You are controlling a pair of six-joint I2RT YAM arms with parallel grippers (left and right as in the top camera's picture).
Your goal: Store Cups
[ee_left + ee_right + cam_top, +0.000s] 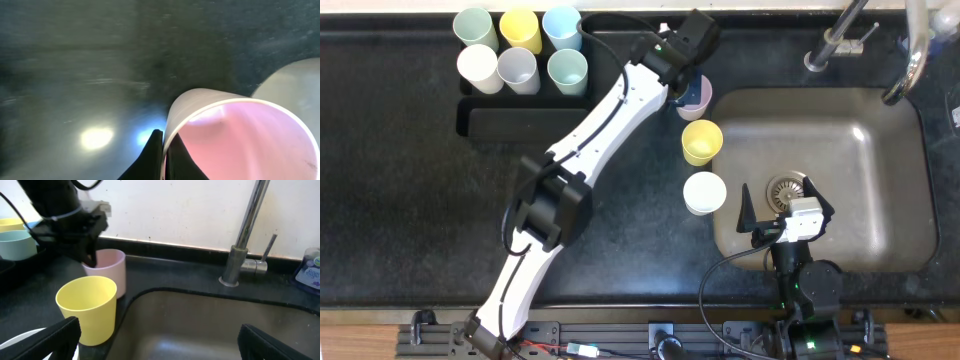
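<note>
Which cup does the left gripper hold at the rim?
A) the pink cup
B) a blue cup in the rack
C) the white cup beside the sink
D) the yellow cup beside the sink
A: the left gripper has its jaws closed on the wall of the pink cup.

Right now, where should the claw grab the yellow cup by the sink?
I'd take the yellow cup by its rim, from above, one finger inside, one outside. It stands upright, mouth open, and the pink cup and white cup crowd two sides.

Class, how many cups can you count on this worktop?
9: six cups on the black tray; the pink cup in the left gripper, yellow cup and white cup beside the sink. Stacked cups could hide more.
</note>
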